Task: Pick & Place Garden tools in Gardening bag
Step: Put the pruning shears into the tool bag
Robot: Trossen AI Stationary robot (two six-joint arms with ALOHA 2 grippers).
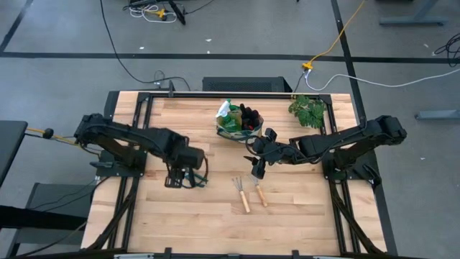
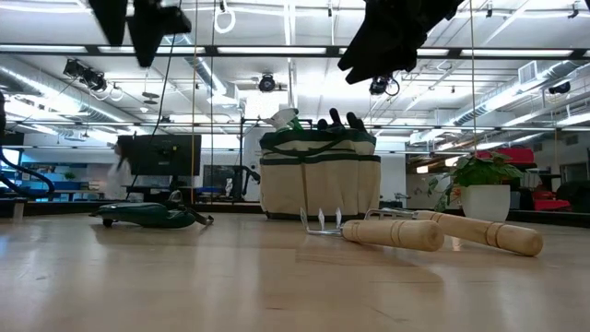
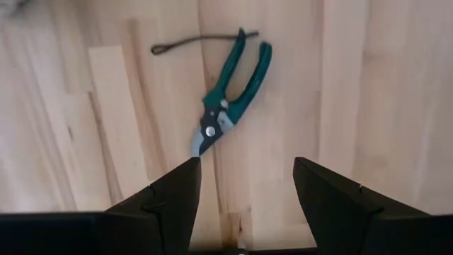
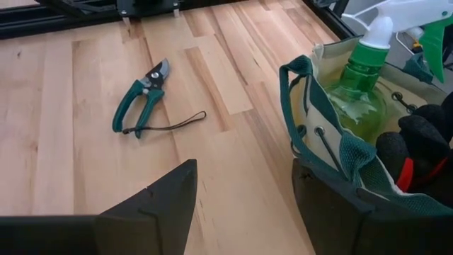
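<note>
The green-handled pruning shears (image 3: 228,105) lie flat on the wooden table, with a dark wrist loop at the handle ends. My left gripper (image 3: 244,177) hangs open above them, pointing down, and touches nothing. In the high view it (image 1: 178,177) is just left of the shears (image 1: 195,178). The beige gardening bag (image 1: 239,124) stands at the far middle. It holds the green spray bottle (image 4: 368,78) and the red-and-black gloves (image 4: 423,145). Two wooden-handled rakes (image 1: 243,194) (image 1: 260,191) lie near the middle. My right gripper (image 1: 256,170) hangs open above the table, near the bag.
A leafy plant in a white pot (image 1: 307,109) stands at the far right corner. Black frame rails (image 1: 136,137) run along the table's left and right sides. Bare wood lies toward the near edge (image 1: 215,230).
</note>
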